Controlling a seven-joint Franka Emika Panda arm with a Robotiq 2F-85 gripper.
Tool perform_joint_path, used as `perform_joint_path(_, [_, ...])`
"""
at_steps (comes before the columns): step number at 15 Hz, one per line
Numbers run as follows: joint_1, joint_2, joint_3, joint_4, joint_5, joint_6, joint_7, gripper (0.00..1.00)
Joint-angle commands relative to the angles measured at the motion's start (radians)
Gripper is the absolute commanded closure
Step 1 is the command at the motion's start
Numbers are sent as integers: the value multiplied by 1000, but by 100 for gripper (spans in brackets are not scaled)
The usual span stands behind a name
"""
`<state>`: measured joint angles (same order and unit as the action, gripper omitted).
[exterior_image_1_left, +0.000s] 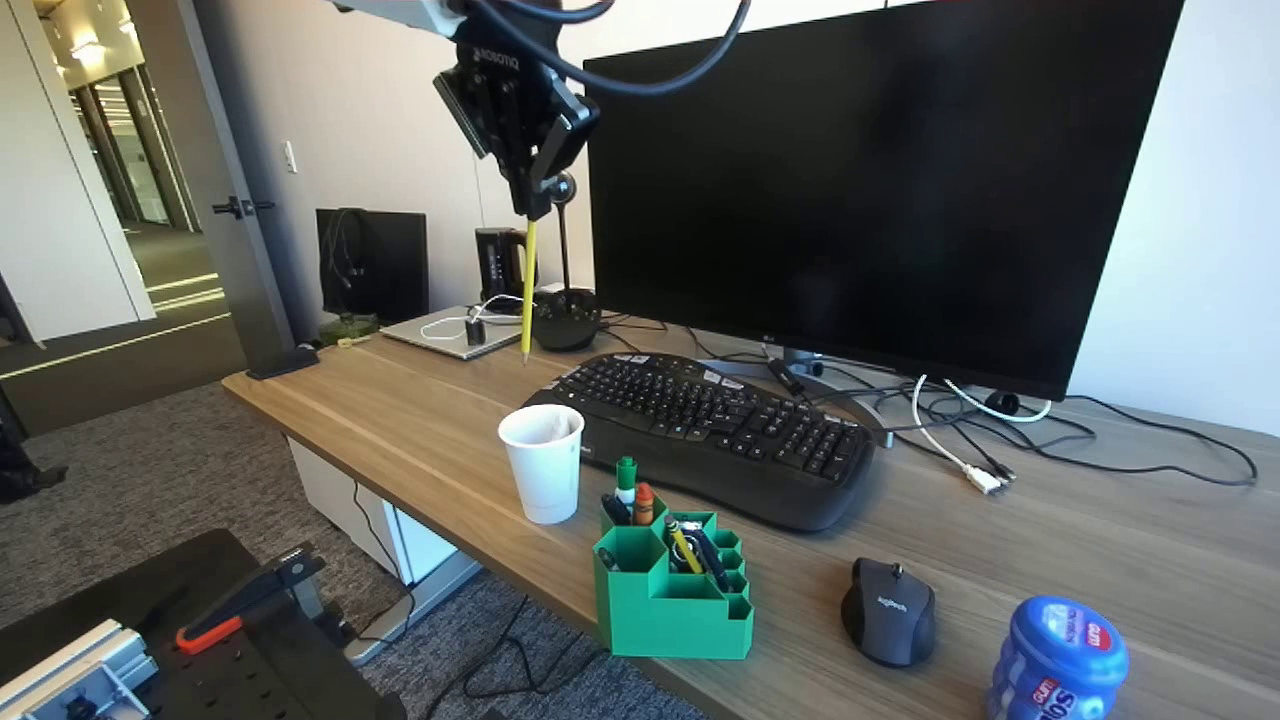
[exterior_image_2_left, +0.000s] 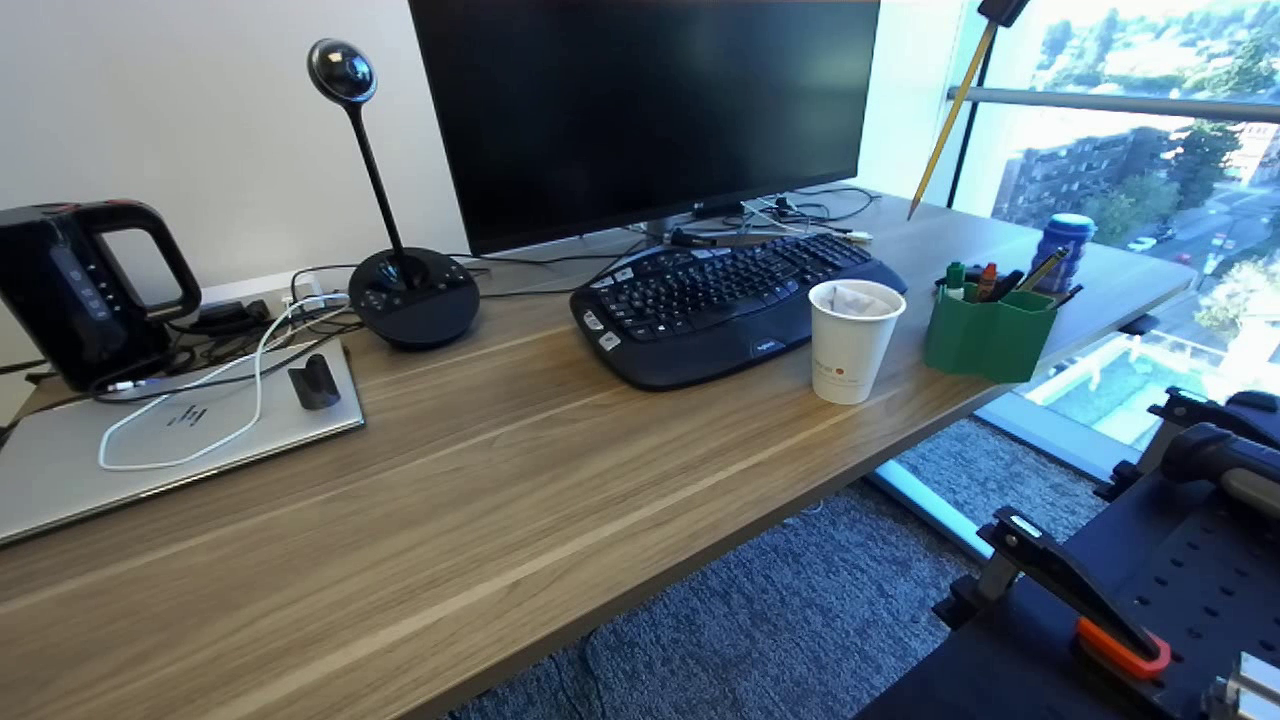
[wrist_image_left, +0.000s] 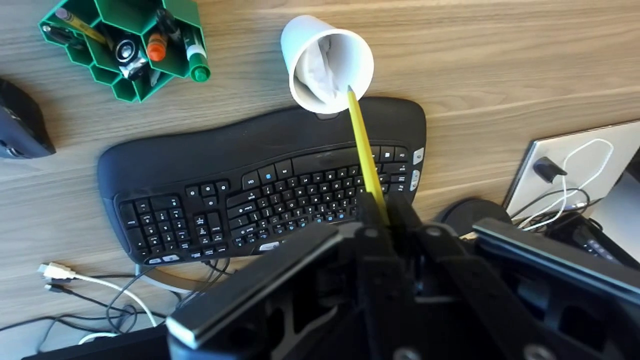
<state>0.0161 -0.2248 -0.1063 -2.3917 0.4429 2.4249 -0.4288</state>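
Observation:
My gripper (exterior_image_1_left: 533, 208) is shut on a yellow pencil (exterior_image_1_left: 529, 285) and holds it high above the desk, point down. In an exterior view only the dark fingertips (exterior_image_2_left: 1003, 10) show at the top edge, with the pencil (exterior_image_2_left: 953, 115) hanging tilted below. In the wrist view the pencil (wrist_image_left: 365, 145) runs out from between the fingertips (wrist_image_left: 386, 207), and its point overlaps the rim of a white paper cup (wrist_image_left: 306, 42). The cup (exterior_image_1_left: 545, 480) stands upright on the desk with white paper-like stuff inside. In the exterior views the pencil is apart from the cup (exterior_image_2_left: 848, 350).
A green pen holder (exterior_image_1_left: 680, 628) with markers and pens stands beside the cup. A black keyboard (exterior_image_1_left: 700, 410) lies before a large monitor (exterior_image_1_left: 860, 200). A mouse (exterior_image_1_left: 890, 615), a blue gum jar (exterior_image_1_left: 1062, 660), cables, a webcam stand (exterior_image_2_left: 412, 300), a laptop (exterior_image_2_left: 60, 470) and a kettle (exterior_image_2_left: 75, 300) are around.

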Motion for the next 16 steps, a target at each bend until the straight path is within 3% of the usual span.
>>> perform_joint_path(1, [-3, -32, -9, -2, -15, -61, 54, 98])
perform_joint_path(9, [7, -21, -3, 0, 15, 33, 120, 98])
perform_joint_path(16, [4, -39, 8, -2, -18, -1, 166, 98])
